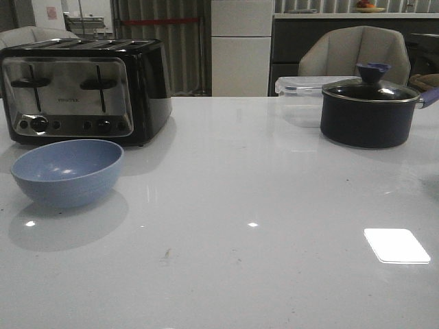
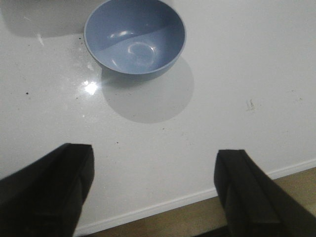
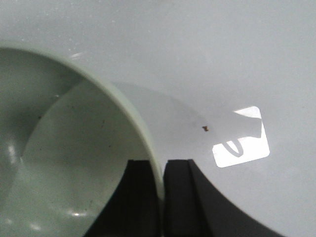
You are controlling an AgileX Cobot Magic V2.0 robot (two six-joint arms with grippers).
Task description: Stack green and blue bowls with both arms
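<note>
R gripper (image 3: 162, 185) pinched green bowl (image 3: 64, 153) by the rim to carry; L gripper (image 2: 153, 190) spread wide, aimed toward blue bowl (image 2: 134, 37).

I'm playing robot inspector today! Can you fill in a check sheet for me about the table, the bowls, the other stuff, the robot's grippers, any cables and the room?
Surface: white glossy table, small specks, bright light reflections.
Job's things: blue bowl upright on the table at front left, empty; green bowl seen only by the right wrist camera, not yet stacked.
Clutter: toaster behind the blue bowl; dark pot with a glass lid at back right; clear plastic container beside it.
Grippers: left gripper open, short of the blue bowl; right gripper shut on the green bowl's rim.
Cables: nothing seen.
Surroundings: chair and cabinets behind the table.
</note>
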